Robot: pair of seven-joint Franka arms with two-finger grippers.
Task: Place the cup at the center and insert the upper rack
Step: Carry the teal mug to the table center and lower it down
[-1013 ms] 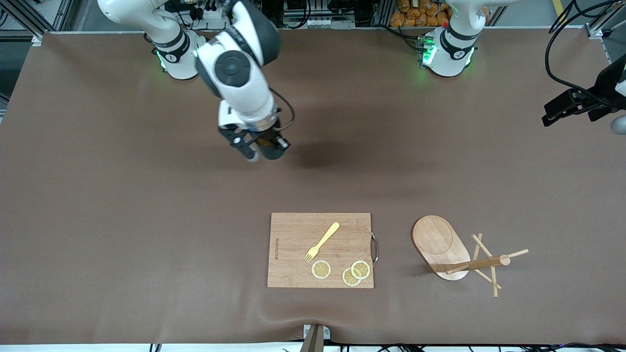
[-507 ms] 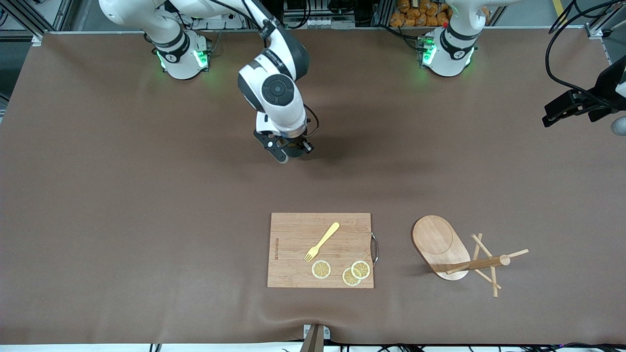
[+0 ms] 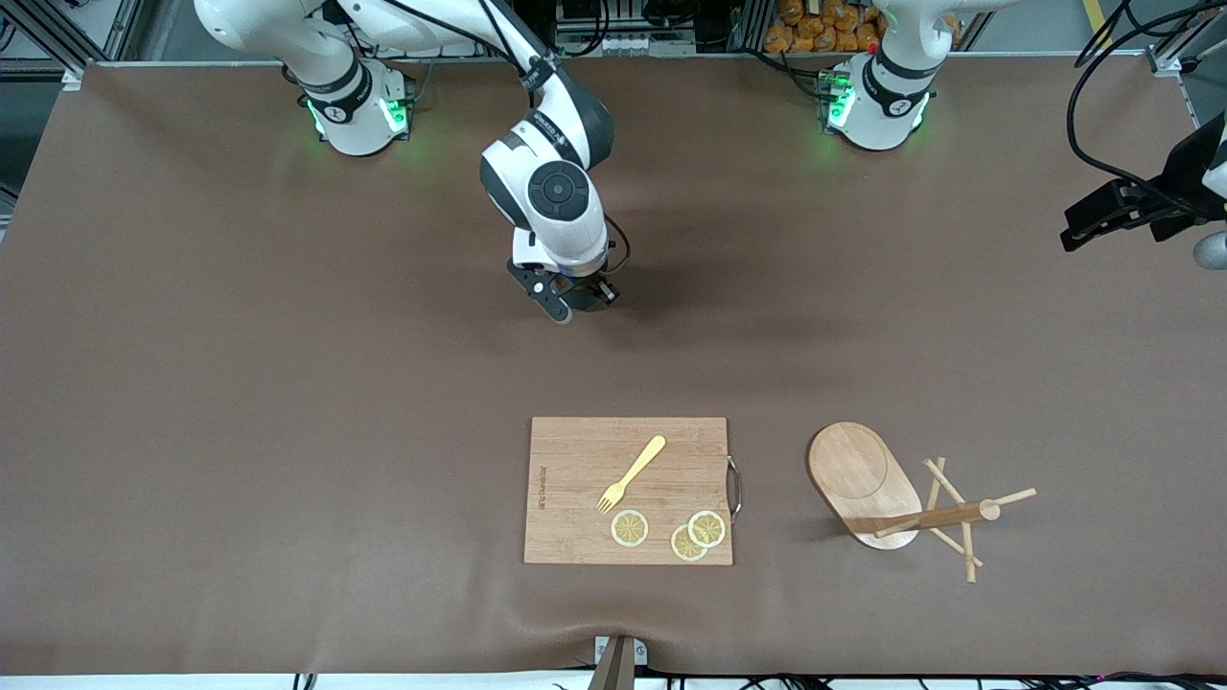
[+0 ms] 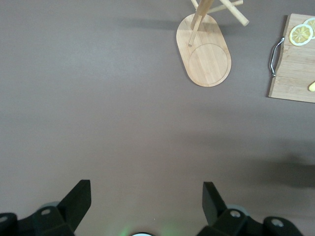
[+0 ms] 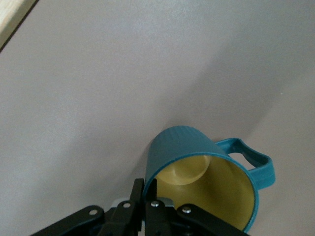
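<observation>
Right pincer of yours clamps the cup by its rim low over mid-table, while your left pincer waits spread apart at its own end, and the rack stands upright beside the board.

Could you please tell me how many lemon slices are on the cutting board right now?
3, all on the cutting board along its edge nearest the front camera: one lemon slice below the fork, two overlapping slices by the handle corner. None appear hidden.

R gripper pinching cup rim
</observation>
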